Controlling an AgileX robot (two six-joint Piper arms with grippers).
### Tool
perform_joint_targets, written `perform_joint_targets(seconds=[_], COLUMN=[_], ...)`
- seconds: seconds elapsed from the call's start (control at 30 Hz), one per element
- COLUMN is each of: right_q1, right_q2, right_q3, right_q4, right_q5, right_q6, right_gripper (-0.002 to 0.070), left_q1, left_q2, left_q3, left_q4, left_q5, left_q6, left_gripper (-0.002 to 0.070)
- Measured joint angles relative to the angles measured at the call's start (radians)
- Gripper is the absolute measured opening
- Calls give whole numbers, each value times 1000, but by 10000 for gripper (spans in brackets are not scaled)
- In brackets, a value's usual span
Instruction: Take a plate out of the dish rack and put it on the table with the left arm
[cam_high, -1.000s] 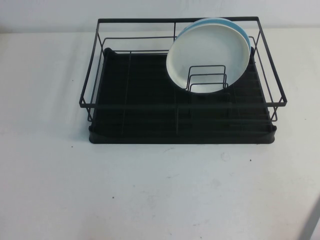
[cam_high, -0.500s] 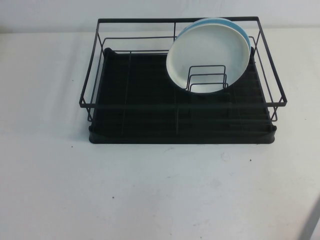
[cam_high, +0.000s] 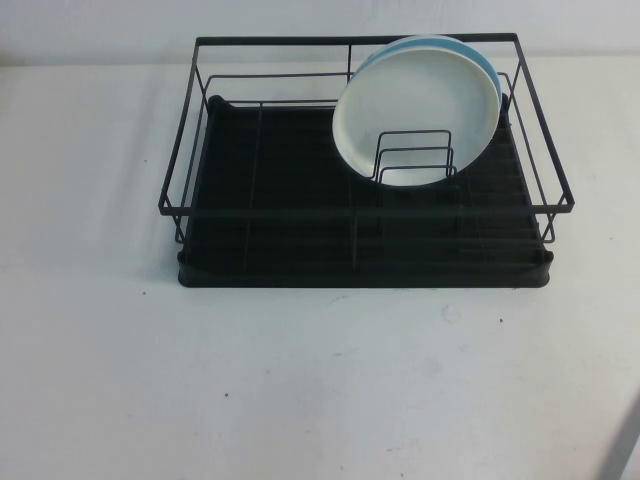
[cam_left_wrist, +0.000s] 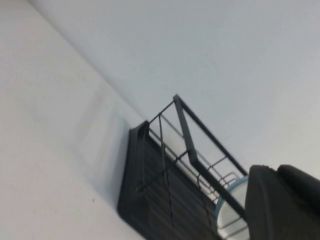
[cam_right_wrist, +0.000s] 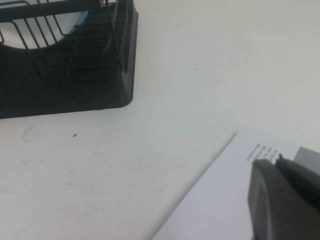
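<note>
The white plate (cam_high: 420, 110) stands on edge in the back right part of the black wire dish rack (cam_high: 360, 250), leaning on the light blue plate (cam_high: 470, 48) behind it, with wire dividers in front. The rack sits at the far middle of the white table (cam_high: 300, 380). Neither arm shows in the high view. In the left wrist view my left gripper (cam_left_wrist: 277, 172) is shut and empty, off the rack's (cam_left_wrist: 150, 200) left end, with the plates (cam_left_wrist: 227, 215) partly visible beyond it. My right gripper (cam_right_wrist: 276, 161) is shut and empty over a white sheet.
A white printed sheet (cam_right_wrist: 220, 200) lies at the table's edge to the right of the rack's corner (cam_right_wrist: 100, 75). Small dark specks dot the table (cam_high: 226, 395). A grey edge (cam_high: 630, 440) shows at the near right corner of the high view.
</note>
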Motion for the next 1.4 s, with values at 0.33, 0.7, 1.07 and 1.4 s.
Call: perform_joint_targets(seconds=[0.33, 0.7, 1.07, 1.4], right_q1=[0, 0, 0, 0], right_q2=[0, 0, 0, 0], right_q3=[0, 0, 0, 0], right_q4=[0, 0, 0, 0], right_q5=[0, 0, 0, 0], right_q6=[0, 0, 0, 0], right_gripper=[-18, -18, -18, -18], left_q1=[0, 0, 0, -92], left_q2=[411, 1067, 1462, 1671], left_q3=[-564, -1250, -1657, -1811], left_q4=[121, 65, -150, -301], left_q5=[663, 1083, 1185, 1036], left_q6=[357, 824, 1303, 1418], left_gripper=[-3, -3, -3, 113])
